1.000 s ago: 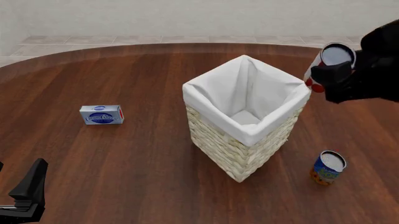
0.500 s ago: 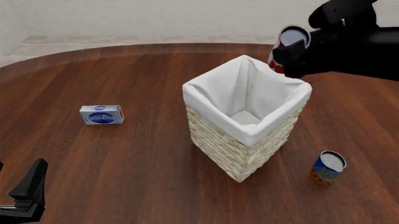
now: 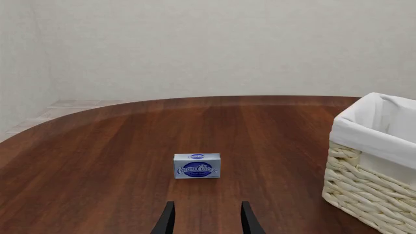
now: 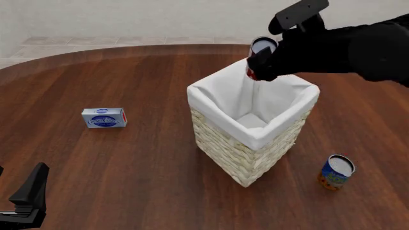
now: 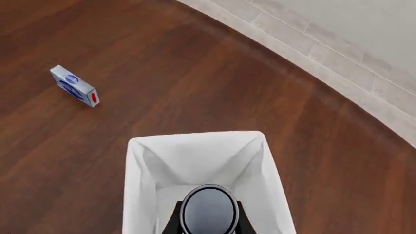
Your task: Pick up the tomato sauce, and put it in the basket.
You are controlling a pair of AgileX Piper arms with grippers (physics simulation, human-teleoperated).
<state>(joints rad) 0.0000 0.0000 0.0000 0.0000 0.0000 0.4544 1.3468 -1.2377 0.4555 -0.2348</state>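
Right wrist view: the tomato sauce point(image 5: 209, 209) is gripped upright in the right claw point(image 5: 208, 225), hung directly above the basket point(image 5: 140, 161) opening; only a straight drop is judged needed. The left claw point(image 3: 205, 219) is seen parted and idle, well apart near the tabletop point(image 4: 141, 158) edge.

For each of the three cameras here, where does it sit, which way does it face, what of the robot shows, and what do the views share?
Front view: fixed above the arms' side, facing forward and down at the basket; shows the right hand gripping the tomato sauce, and the left hand low at the near left.
Left wrist view: behind the left hand, facing the cream cheese box; open fingers show.
Right wrist view: above the basket, looking down; the tomato sauce hides most of the fingers.
Shared: all three show basket and box.
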